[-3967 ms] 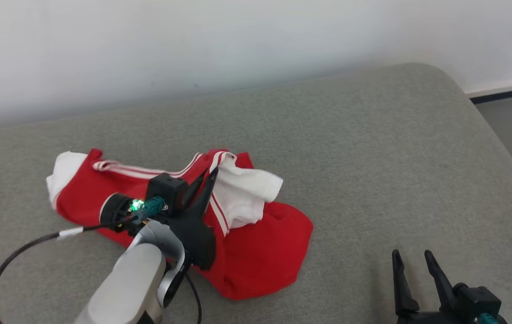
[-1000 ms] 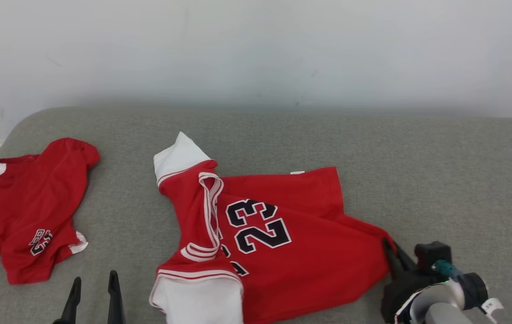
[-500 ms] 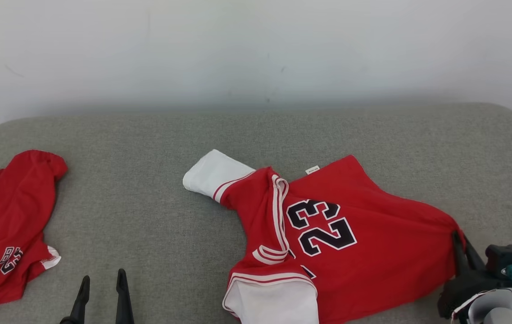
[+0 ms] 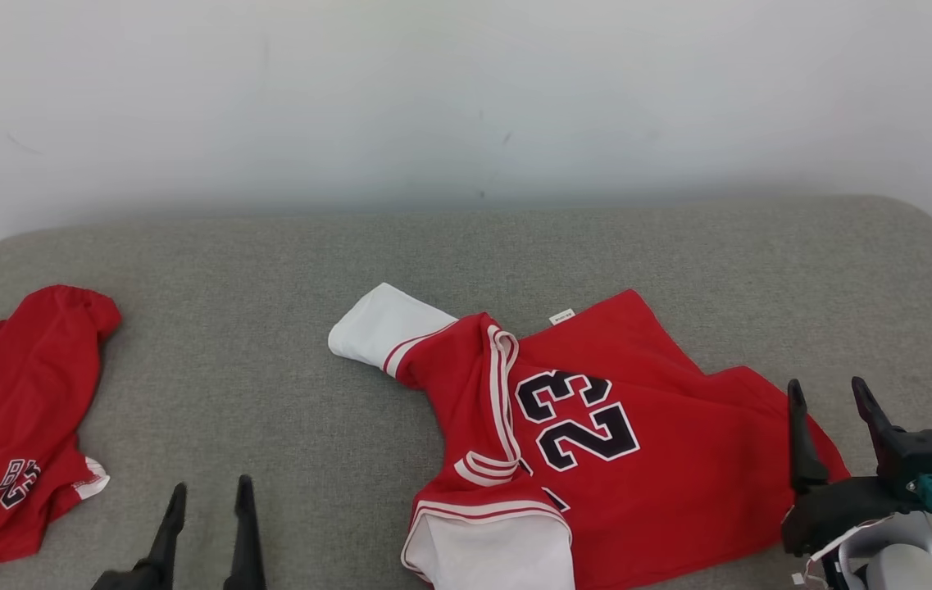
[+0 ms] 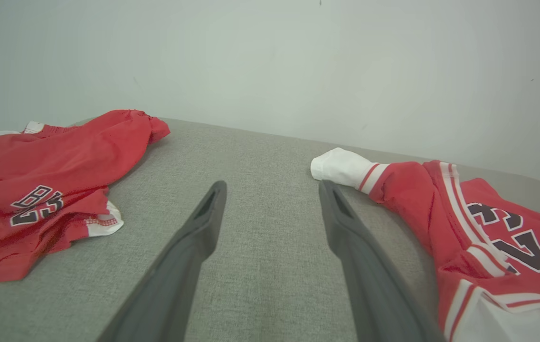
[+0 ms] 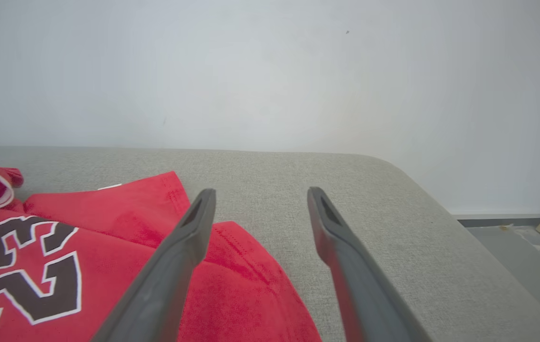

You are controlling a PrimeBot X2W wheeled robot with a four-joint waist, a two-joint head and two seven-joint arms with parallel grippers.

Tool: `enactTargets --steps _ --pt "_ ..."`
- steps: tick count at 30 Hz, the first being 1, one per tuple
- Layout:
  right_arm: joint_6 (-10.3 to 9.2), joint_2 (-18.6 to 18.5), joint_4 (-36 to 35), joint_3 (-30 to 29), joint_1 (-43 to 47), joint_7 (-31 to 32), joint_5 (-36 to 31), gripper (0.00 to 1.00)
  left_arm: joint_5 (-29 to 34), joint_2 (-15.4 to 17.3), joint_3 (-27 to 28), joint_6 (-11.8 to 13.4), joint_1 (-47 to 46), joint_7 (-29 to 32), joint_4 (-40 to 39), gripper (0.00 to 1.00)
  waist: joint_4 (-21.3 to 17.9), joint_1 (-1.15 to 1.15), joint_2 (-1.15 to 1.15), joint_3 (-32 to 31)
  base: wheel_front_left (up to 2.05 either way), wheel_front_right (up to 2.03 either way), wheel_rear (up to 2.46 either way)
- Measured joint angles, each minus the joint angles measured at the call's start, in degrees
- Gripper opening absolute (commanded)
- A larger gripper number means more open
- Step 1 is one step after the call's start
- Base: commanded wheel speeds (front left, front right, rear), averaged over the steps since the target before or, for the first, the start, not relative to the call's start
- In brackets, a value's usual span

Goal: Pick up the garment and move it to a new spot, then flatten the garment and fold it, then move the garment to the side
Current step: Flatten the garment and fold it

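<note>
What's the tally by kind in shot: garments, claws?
Red garments: 2 (number 23 jersey, second garment at the left)
Claws: 2 (left claw, right claw), both open
Total: 4

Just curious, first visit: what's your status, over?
Left gripper open, right gripper open, both empty. Red 23 jersey rumpled on grey cushion. Other red garment apart, left.

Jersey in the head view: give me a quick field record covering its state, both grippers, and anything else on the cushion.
jersey: lies on grey cushion, number 23 up, left side bunched, not flat
left gripper: jaws open, empty, over bare cushion
right gripper: jaws open, empty, at jersey's right edge
other: second red garment at far left
</note>
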Motion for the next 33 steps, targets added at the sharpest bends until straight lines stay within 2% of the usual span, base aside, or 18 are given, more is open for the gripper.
enactTargets --steps 5,11,16,22,32,33 --pt "0.00 3.0 -5.8 0.3 2.6 0.0 -0.8 1.00 1.1 0.0 -3.3 -1.5 -3.7 0.0 2.8 1.00 -0.7 0.00 0.00 0.0 0.00 0.00 0.00" --pt "0.00 5.2 -8.2 2.3 5.8 0.0 -0.8 1.00 1.6 0.3 -7.9 -2.5 -8.6 0.0 7.0 1.00 -2.0 0.00 0.00 0.1 0.00 0.00 0.00" --pt "0.00 6.2 -8.5 3.5 8.0 0.0 -0.3 1.00 0.8 1.4 -16.1 -2.8 -13.1 0.0 13.1 1.00 -3.8 0.00 0.00 0.4 0.00 0.00 0.00" --pt "0.00 6.5 -8.7 3.8 9.2 0.0 0.3 1.00 -2.0 4.4 -26.4 -2.9 -18.9 0.9 19.7 1.00 -6.1 0.00 0.00 1.1 0.00 0.00 0.00" --pt "0.00 6.5 -8.2 4.7 9.9 0.0 2.8 1.00 -8.0 9.4 -40.0 -2.9 -26.7 6.7 26.9 1.00 -9.6 0.00 0.00 2.3 0.00 0.00 0.00" --pt "0.00 6.5 -8.2 4.7 9.9 0.0 2.8 1.00 -9.0 9.7 -41.3 -2.9 -27.0 7.5 27.2 0.67 -9.7 0.00 0.00 2.4 0.00 0.00 0.00"
